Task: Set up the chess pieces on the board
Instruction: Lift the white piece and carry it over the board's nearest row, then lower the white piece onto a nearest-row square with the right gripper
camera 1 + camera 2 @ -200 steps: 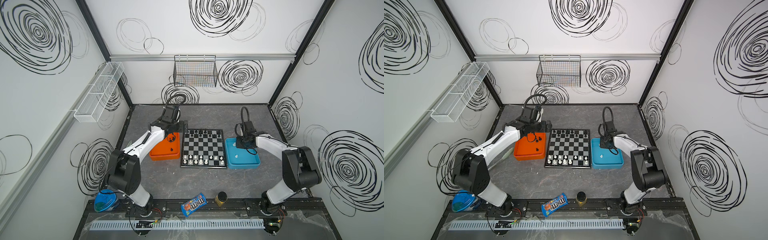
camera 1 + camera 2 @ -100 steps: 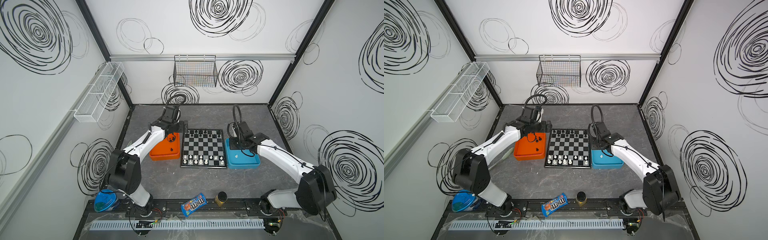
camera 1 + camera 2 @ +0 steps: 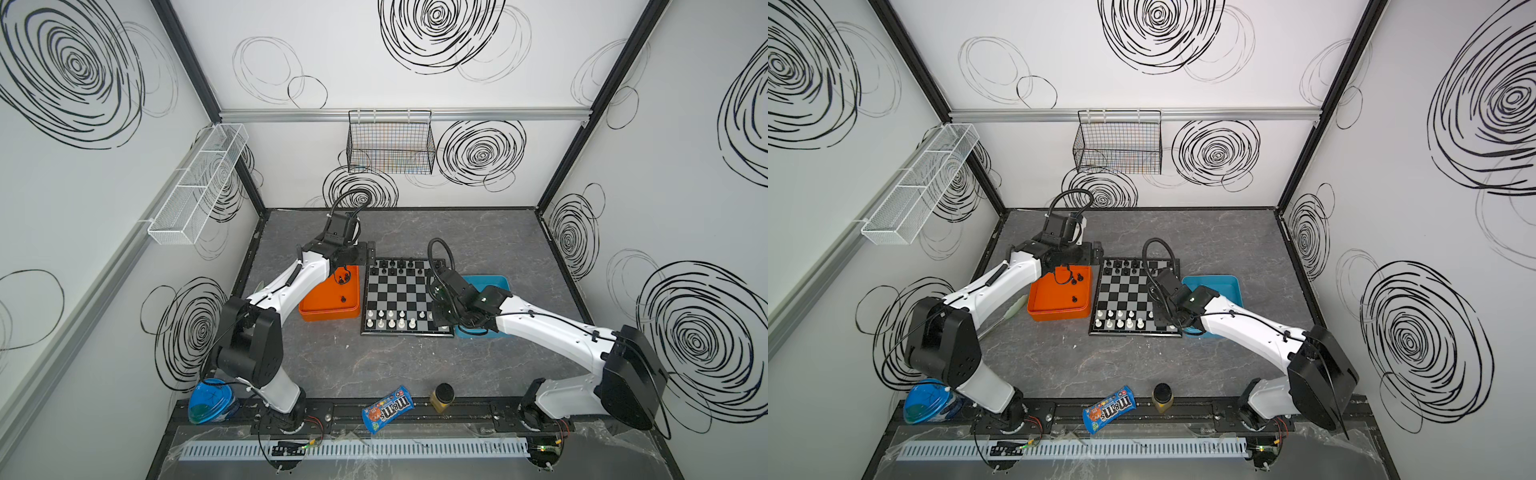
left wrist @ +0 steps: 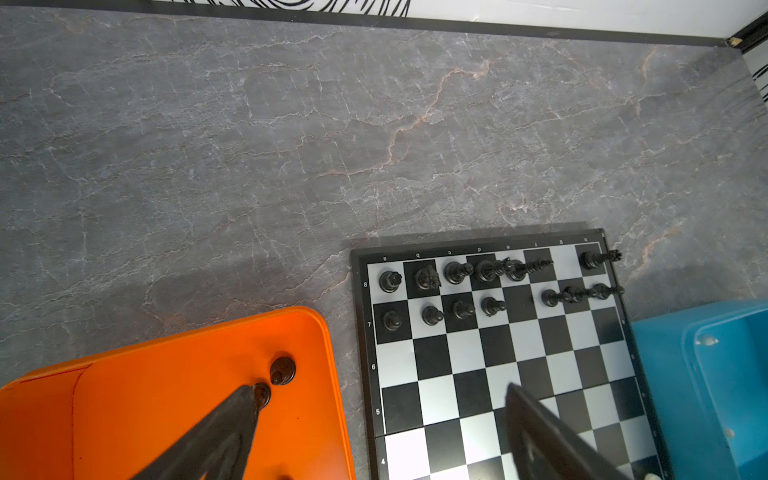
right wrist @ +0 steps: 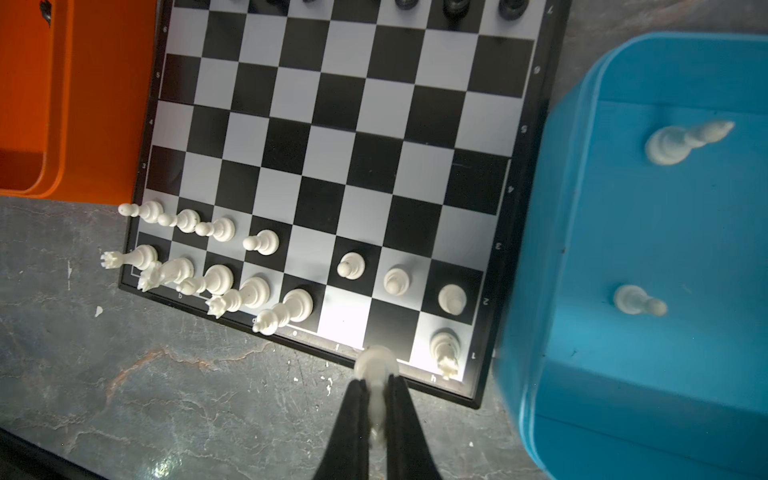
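The board (image 3: 401, 295) lies mid-table, between an orange tray (image 3: 328, 309) and a blue tray (image 3: 492, 282). Black chess pieces (image 4: 457, 272) fill much of its two far rows. White pieces (image 5: 262, 241) stand in the two near rows. My right gripper (image 5: 376, 380) is shut on a white piece (image 5: 375, 360), just above the board's near edge by its right corner. Two white pieces (image 5: 638, 301) remain in the blue tray (image 5: 623, 228). My left gripper (image 4: 380, 388) hangs open over the gap between the orange tray (image 4: 166, 399) and the board. Both fingertips are well above that tray.
A candy bag (image 3: 386, 409), a small jar (image 3: 442, 397) and a blue bowl (image 3: 212, 401) sit along the front rail. A wire basket (image 3: 390, 143) hangs on the back wall and a white mesh shelf (image 3: 199, 183) on the left wall.
My right arm has swung from over the blue tray to the board's near right corner, carrying the white piece. The left arm has stayed put.
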Robot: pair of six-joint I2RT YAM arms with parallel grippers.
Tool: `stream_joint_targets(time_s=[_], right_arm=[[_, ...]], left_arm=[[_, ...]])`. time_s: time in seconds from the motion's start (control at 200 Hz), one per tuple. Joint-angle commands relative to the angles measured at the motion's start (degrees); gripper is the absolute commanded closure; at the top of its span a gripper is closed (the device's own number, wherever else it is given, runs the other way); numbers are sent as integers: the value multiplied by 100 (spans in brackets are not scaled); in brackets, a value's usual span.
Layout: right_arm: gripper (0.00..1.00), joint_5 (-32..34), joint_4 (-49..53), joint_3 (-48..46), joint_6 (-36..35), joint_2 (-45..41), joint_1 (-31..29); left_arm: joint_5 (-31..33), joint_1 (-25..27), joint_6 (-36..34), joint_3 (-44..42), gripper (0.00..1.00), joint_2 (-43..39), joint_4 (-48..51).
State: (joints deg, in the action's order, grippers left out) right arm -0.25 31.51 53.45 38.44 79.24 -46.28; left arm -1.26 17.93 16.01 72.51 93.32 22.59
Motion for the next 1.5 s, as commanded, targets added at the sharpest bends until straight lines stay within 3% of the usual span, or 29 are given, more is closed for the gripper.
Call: stream_joint_targets(time_s=[0.0, 1.496], right_arm=[[96, 249, -124, -102, 387, 130, -106], [94, 417, -193, -3, 396, 903, -238]], left_arm=[[29, -71, -13, 70, 4, 36, -61], [-77, -79, 11, 61, 4, 29, -75]])
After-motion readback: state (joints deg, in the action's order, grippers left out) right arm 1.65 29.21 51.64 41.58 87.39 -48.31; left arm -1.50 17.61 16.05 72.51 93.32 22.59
